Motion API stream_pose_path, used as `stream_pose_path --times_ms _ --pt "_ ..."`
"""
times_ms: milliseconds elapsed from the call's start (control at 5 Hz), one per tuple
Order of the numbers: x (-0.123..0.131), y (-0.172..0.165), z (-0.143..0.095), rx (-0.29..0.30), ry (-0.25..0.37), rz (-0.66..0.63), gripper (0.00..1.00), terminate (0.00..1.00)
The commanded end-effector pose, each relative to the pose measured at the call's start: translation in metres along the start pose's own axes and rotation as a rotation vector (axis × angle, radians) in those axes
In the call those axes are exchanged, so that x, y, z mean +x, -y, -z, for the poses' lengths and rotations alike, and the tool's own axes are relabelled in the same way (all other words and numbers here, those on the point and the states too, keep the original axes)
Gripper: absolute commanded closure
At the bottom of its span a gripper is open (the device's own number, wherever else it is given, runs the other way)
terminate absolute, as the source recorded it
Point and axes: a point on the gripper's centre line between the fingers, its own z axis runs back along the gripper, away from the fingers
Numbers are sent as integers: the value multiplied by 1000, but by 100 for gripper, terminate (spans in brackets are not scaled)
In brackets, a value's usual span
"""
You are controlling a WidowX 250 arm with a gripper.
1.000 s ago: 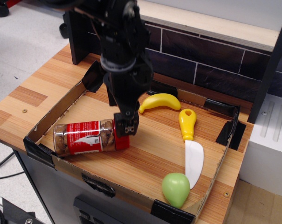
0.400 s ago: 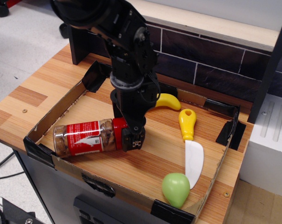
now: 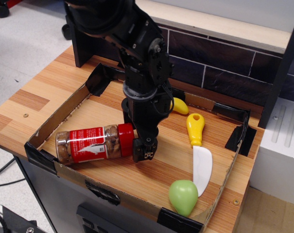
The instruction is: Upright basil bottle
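The basil bottle (image 3: 88,144) lies on its side in the front left of the cardboard tray (image 3: 64,112). It is a clear jar with a red-and-white label, and its red cap (image 3: 126,140) points right. My gripper (image 3: 145,150) hangs down from the black arm. Its tips are low over the tray floor, right against the cap's end, on the bottle's right. The fingers look pressed together, with nothing between them. The arm hides part of the banana.
A yellow toy banana (image 3: 180,105) lies behind the arm. A toy knife (image 3: 199,154) with a yellow handle lies at the right. A green pear-like toy (image 3: 183,196) sits at the front right corner. Low cardboard walls ring the tray, and a dark tiled wall stands behind it.
My gripper has moved right and down, from over the bottle's cap to just past the cap's end. The bottle has stayed in place.
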Motion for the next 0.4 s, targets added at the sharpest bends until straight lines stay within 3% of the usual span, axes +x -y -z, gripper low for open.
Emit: stream_pose_path --times_ms 0,200 --pt "2 -1 -6 25 30 36 100 0" --pt "-1 -2 -12 26 32 24 100 0"
